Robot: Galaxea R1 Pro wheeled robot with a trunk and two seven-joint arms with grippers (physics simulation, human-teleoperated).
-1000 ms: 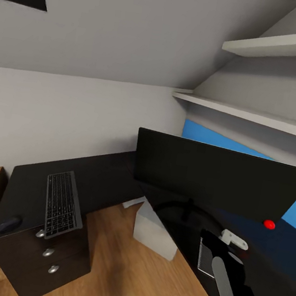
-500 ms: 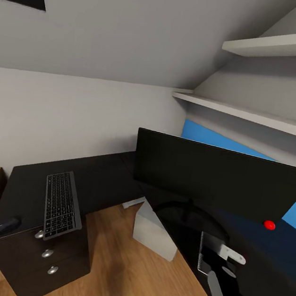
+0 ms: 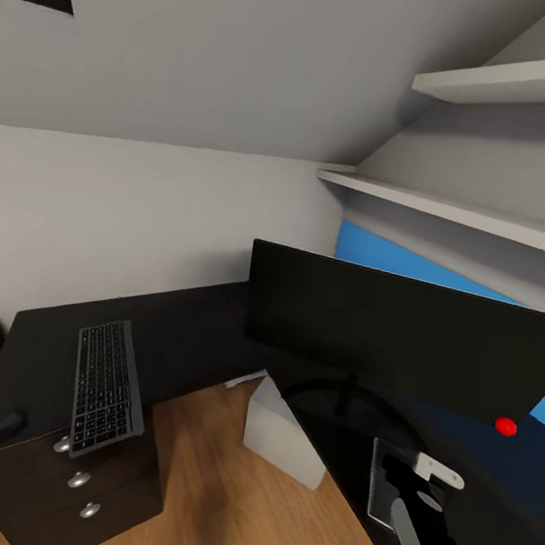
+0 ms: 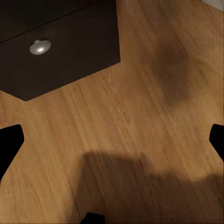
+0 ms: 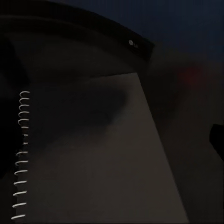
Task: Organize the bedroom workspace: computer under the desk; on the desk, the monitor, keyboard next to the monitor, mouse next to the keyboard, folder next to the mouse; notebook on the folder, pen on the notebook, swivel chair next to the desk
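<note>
Right gripper (image 3: 438, 475) poised directly above the dark spiral-bound notebook (image 3: 383, 492), which lies flat on the near right part of the black desk (image 3: 193, 330), just in front of the curved black stand (image 3: 349, 399) of the wide black monitor (image 3: 404, 333). Long axis of the notebook running near-to-far, wire spiral (image 5: 19, 154) along its left edge, cover (image 5: 93, 158) spread out beneath the right wrist camera with the stand's arc (image 5: 93, 32) beyond it. Only one dark fingertip (image 5: 217, 140) at the edge of that view, so cannot tell the spread of the right fingers from it; nothing visibly pinched. Clearly the nearer arm for the notebook; probably a straight descent to an edge, with the monitor stand close on the far side as the main thing to avoid. Small red ball-like object (image 3: 505, 426) further right, well apart. Left gripper (image 4: 112, 140) low over the wooden floor (image 3: 251, 516), fingertips (image 4: 9, 144) spread wide and empty, near the dark drawer unit (image 3: 63, 486) with round silver knobs (image 4: 40, 46). Grey-black keyboard (image 3: 105, 387) on the far left of the desk top, long axis near-to-far, overhanging the near edge; small dark mouse (image 3: 1, 428) just left of it. White box-shaped computer (image 3: 282, 432) on the floor partly under the desk edge.
</note>
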